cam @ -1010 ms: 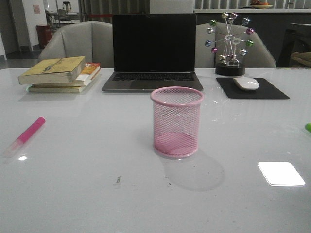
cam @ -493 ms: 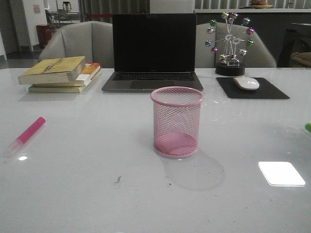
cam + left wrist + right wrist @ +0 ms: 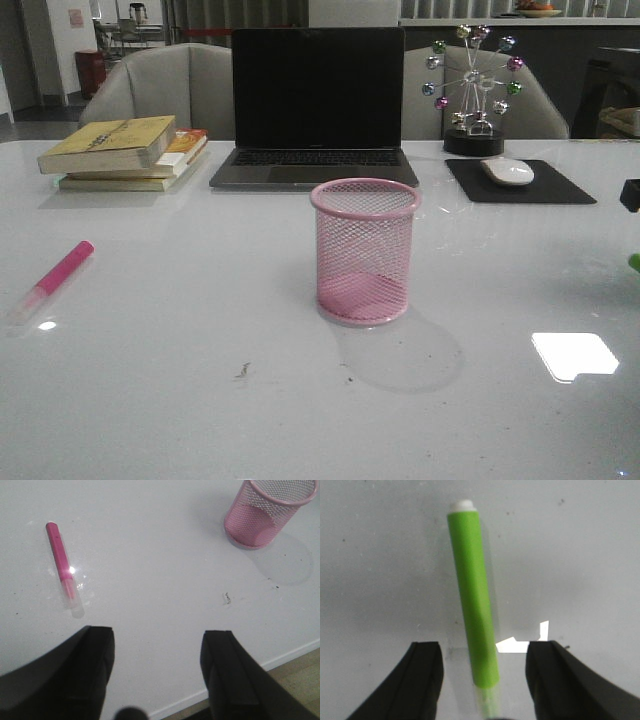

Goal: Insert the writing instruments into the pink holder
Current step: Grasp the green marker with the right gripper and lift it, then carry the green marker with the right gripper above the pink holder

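Green marker point(image 3: 474, 600) lay flat on the table point(image 3: 200, 400) between the right gripper point(image 3: 482, 677) fingers, jaws spread wide, nothing held. Looked light, rigid, smooth plastic, likely to roll or slip; best pinched mid-barrel across its width. Pink marker point(image 3: 62, 566) lay flat at the table's left, well apart from the holder point(image 3: 365, 250), ahead of the left gripper point(image 3: 157, 675), also wide open and empty. Holder upright mid-table, empty, light mesh, easy to tip
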You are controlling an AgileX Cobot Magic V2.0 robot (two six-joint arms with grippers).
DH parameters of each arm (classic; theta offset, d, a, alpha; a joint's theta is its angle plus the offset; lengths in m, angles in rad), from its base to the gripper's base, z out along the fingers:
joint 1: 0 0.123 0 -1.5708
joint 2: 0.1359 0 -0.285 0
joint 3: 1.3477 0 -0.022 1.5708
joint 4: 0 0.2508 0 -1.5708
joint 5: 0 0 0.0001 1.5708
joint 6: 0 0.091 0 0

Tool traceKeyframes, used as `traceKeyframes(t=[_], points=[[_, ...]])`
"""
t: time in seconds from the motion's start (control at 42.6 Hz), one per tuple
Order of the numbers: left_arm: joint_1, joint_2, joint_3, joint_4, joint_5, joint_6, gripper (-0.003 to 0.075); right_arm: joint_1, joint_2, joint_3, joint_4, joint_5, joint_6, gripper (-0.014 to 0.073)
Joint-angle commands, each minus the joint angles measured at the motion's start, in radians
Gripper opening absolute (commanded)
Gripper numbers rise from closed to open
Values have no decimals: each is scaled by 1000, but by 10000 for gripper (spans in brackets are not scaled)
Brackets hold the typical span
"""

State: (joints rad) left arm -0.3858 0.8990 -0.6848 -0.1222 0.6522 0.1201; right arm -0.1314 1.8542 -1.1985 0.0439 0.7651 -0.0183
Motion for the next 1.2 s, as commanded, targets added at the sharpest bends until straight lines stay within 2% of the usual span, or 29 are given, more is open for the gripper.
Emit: traceKeyframes(t=[0.0,0.305,0.564,0.681,0.846,1.034,1.175], points=[[-8,-4,-26,-16,-63,2,433,-3,-11,-58,20,-32,-28,486],[-8,-4,-26,-16,-63,2,433,-3,65,-138,23,-9,-28,476],[-8,-4,-26,-16,-63,2,433,-3,66,-142,23,-2,-28,198],[-8,-4,-26,-16,-63,2,433,-3,65,-142,23,17,-28,152],[-8,-4,-26,-16,-63,2,433,4,16,-138,32,29,-28,143],[-8,-4,-26,-16,-59,2,433,98,-173,-115,45,-65,-36,143],[-8,-4,-26,-16,-59,2,433,234,-397,7,45,-298,-43,143]])
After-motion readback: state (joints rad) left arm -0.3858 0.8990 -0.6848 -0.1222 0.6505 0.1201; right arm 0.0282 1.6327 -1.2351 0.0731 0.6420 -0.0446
